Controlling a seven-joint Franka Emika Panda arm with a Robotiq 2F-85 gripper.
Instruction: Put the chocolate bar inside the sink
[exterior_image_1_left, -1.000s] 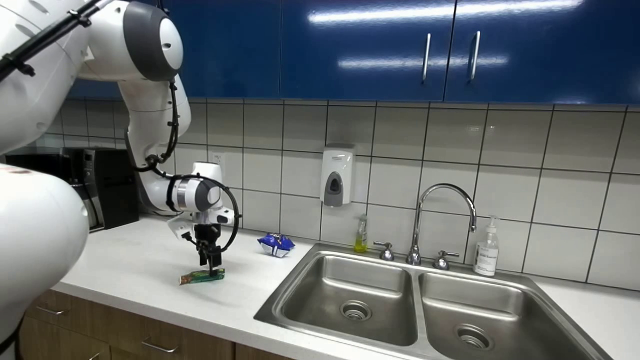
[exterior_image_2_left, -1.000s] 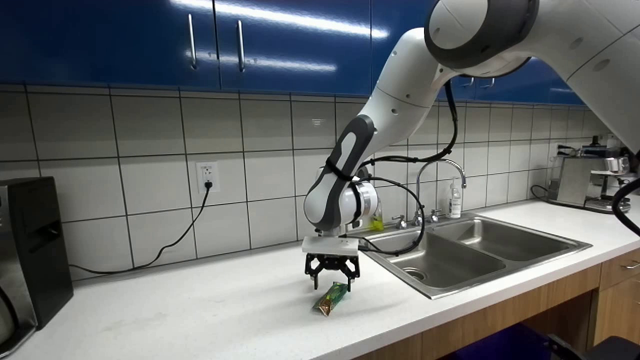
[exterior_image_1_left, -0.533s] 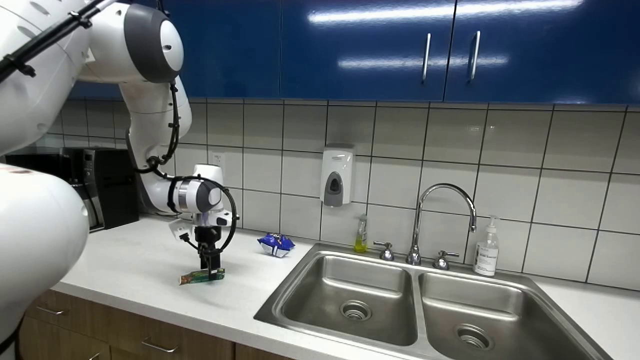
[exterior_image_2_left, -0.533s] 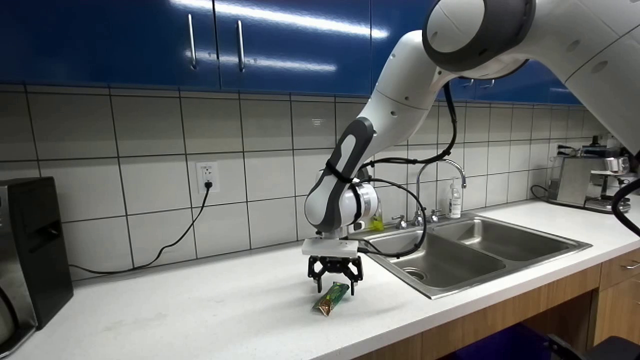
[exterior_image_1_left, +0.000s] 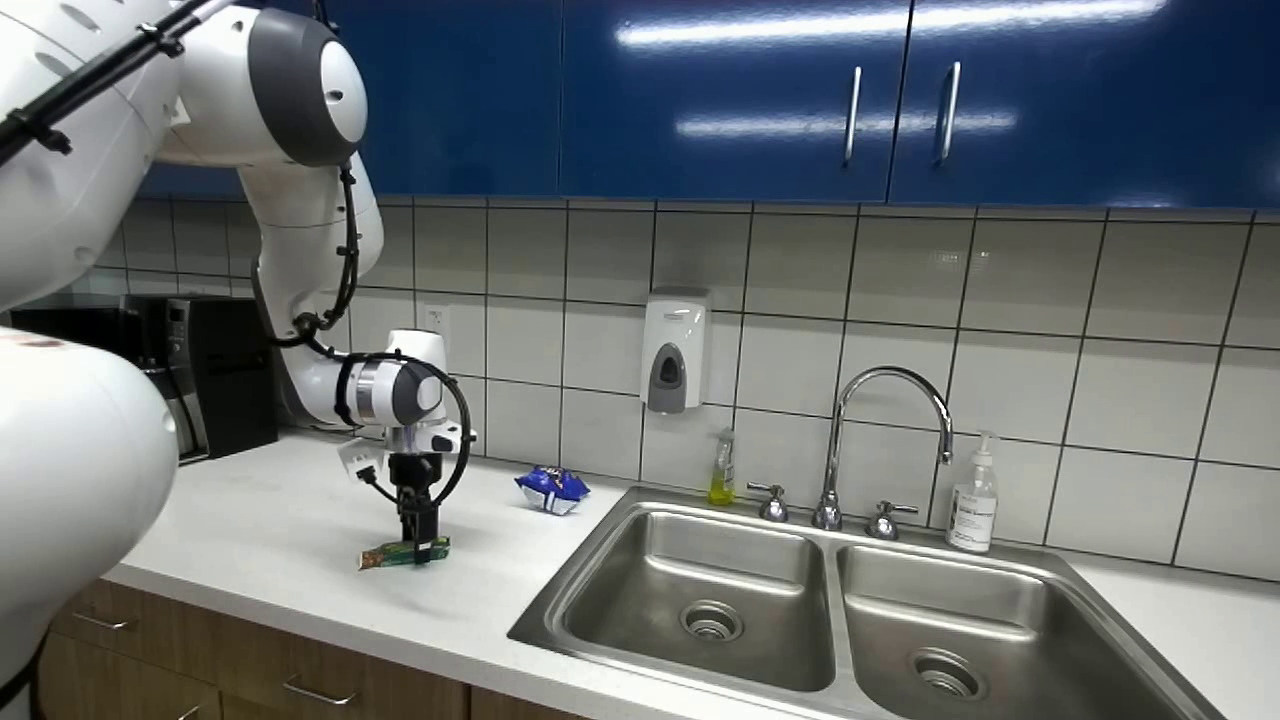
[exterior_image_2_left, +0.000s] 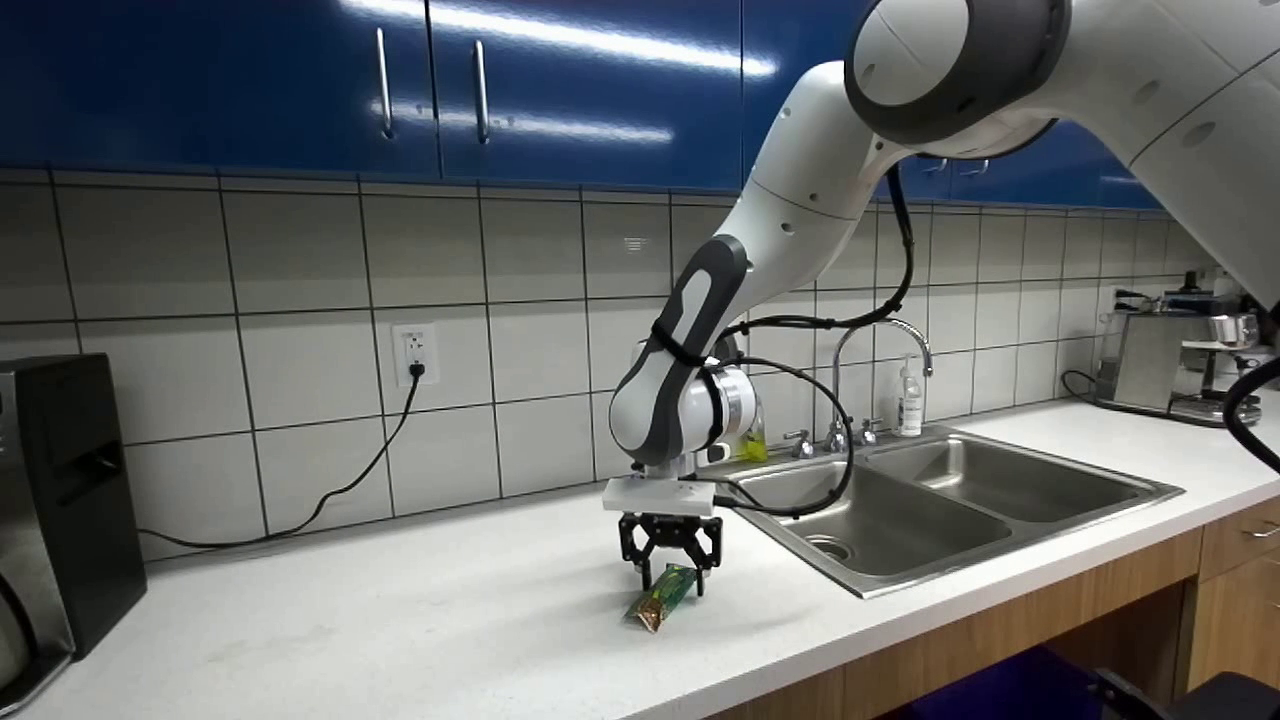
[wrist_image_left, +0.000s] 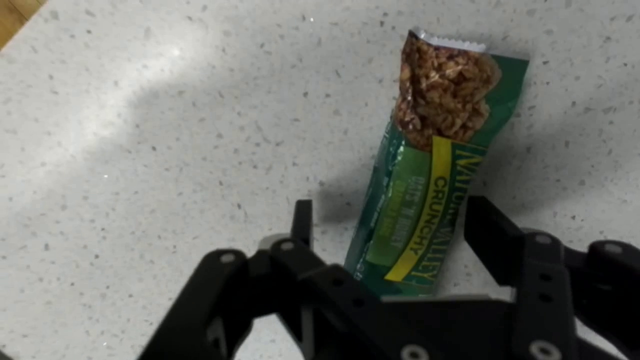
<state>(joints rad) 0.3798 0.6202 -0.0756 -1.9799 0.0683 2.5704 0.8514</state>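
1. Currently the claw (exterior_image_2_left: 672, 582) is released: in the wrist view its fingers (wrist_image_left: 302, 222) are parted a little wider than the granola bar (wrist_image_left: 435, 175), which lies between them.
2. On one side of the bar, a strip of tabletop (wrist_image_left: 240, 150) shows between fingertip and wrapper; on the opposite side, the fingertip appears right beside the wrapper's edge, and whether the two touch is unclear.
3. In both exterior views the claw points straight down over the bar, its fingertips low, beside the wrapper; contact with the tabletop is hard to judge.
4. The bar itself lies on the tabletop, green label up, reading "Nature Valley Crunchy"; its end with the brown granola picture shows fully in the wrist view, while the claw hides the opposite end.
5. Well apart from the bar, the sink (exterior_image_1_left: 841, 630) shows its two basins; the bar is outside it.
6. Near the bar, closer to the tiled wall (exterior_image_1_left: 605, 420), rests a crumpled blue packet (exterior_image_1_left: 553, 490).
7. On the bar's side away from the sink stands a black appliance (exterior_image_1_left: 235, 370); on its sink side, by the wall, stand a bottle of yellow liquid (exterior_image_1_left: 721, 470) and a pump bottle (exterior_image_1_left: 972, 505).
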